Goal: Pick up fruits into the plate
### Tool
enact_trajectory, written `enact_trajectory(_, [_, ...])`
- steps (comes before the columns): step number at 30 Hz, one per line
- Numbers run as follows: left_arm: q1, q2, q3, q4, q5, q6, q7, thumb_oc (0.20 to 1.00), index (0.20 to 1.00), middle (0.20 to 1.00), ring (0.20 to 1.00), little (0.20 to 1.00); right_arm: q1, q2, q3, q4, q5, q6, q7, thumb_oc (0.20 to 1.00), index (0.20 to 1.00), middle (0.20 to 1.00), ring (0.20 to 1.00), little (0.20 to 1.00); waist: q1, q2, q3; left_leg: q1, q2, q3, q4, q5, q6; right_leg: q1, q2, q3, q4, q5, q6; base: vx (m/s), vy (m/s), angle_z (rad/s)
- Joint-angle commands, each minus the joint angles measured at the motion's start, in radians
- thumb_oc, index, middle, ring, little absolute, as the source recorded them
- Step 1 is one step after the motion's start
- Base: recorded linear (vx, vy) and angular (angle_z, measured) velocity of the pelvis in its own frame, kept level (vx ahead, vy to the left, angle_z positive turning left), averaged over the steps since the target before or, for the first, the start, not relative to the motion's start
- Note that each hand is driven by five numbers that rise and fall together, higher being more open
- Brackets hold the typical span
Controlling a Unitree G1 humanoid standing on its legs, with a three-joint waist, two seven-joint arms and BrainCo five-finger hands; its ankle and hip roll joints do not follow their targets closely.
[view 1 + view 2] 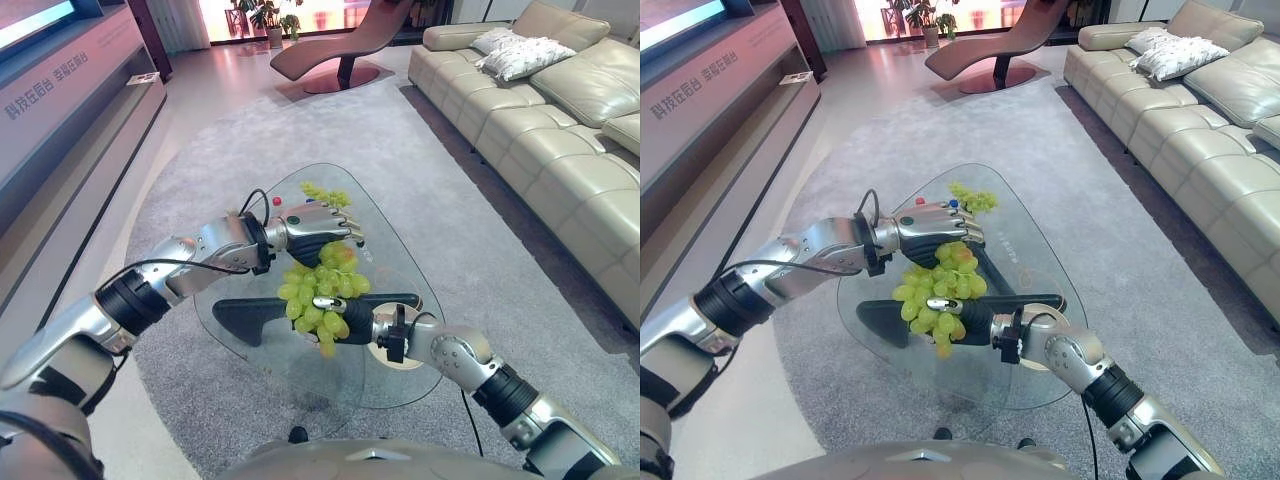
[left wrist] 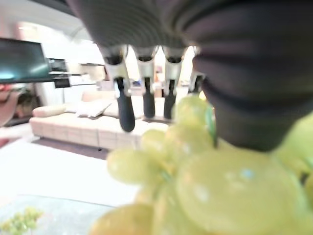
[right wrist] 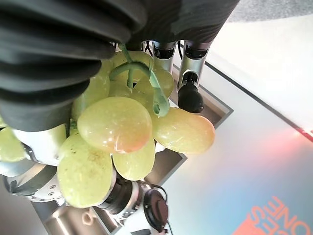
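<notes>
**Both robot hands on one bunch of green grapes above the glass worktop**

Left eye view: the grape bunch (image 1: 320, 295) hangs over the middle of the glass worktop (image 1: 400, 250). The left robot hand (image 1: 318, 225) lies over its top, fingers partly open, reaching out past the fruit. The right robot hand (image 1: 345, 318) comes in from the near right, low against the bunch. A second, smaller bunch (image 1: 326, 194) rests on the far side of the worktop.

Right eye view: the same scene; I can make out the edge of a plate by the right hand's wrist.

Left wrist view: the fingers (image 2: 123, 103) arch over the top grapes.

Right wrist view: the fingers and thumb wrap round grapes, the green stem (image 3: 146, 78) looping between them.

The fruit looks soft, loosely attached and easily bruised; I would judge the stem the safest hold, with support underneath.
</notes>
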Motion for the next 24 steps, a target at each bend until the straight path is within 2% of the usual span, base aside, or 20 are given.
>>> enact_trajectory(1, [-0.009,0.017,0.073,0.065,-0.077,0.031,0.014,1.0,1.0,1.0,1.0,1.0,0.003,0.033,-0.117,-0.056,0.027,-0.095,0.011,0.2,0.2,0.2,0.2,0.2,0.024,-0.045,0.002,0.094,-0.017,0.083,0.011,-0.186,0.013,0.043,-0.047,-0.009,0.008,-0.086,0.077,0.02,0.001,-0.05])
enact_trajectory(7, [0.089,0.029,0.145,0.083,-0.106,0.055,0.029,1.0,1.0,1.0,1.0,1.0,0.062,-0.012,-0.187,-0.054,-0.02,-0.122,0.026,0.2,0.2,0.2,0.2,0.2,0.02,-0.049,0.007,0.095,-0.014,0.086,0.011,-0.187,0.014,0.041,-0.046,-0.004,0.009,-0.085,0.077,0.01,-0.002,-0.02])
enact_trajectory(13, [0.285,0.059,0.286,0.145,-0.184,0.086,0.058,1.0,1.0,1.0,1.0,1.0,0.153,-0.096,-0.335,0.0,-0.145,-0.182,0.03,0.2,0.2,0.2,0.2,0.2,0.012,-0.053,0.019,0.101,-0.007,0.098,0.01,-0.187,0.013,0.041,-0.044,-0.001,0.01,-0.082,0.078,0.03,-0.007,-0.05])
enact_trajectory(18, [0.415,0.049,0.365,0.221,-0.264,0.13,0.061,1.0,1.0,1.0,1.0,1.0,0.18,-0.154,-0.425,0.068,-0.238,-0.22,0.023,0.2,0.2,0.2,0.2,0.2,0.01,-0.056,0.039,0.103,0.0,0.103,0.011,-0.186,0.01,0.041,-0.043,0.0,0.012,-0.081,0.078,0.0,0.0,0.0])
enact_trajectory(24, [0.509,0.014,0.405,0.329,-0.356,0.167,0.032,1.0,1.0,1.0,1.0,1.0,0.173,-0.189,-0.474,0.143,-0.297,-0.262,-0.011,0.2,0.2,0.2,0.2,0.2,0.021,-0.061,0.067,0.093,0.006,0.102,0.017,-0.185,0.005,0.033,-0.046,-0.004,0.016,-0.081,0.08,0.0,-0.004,-0.01])
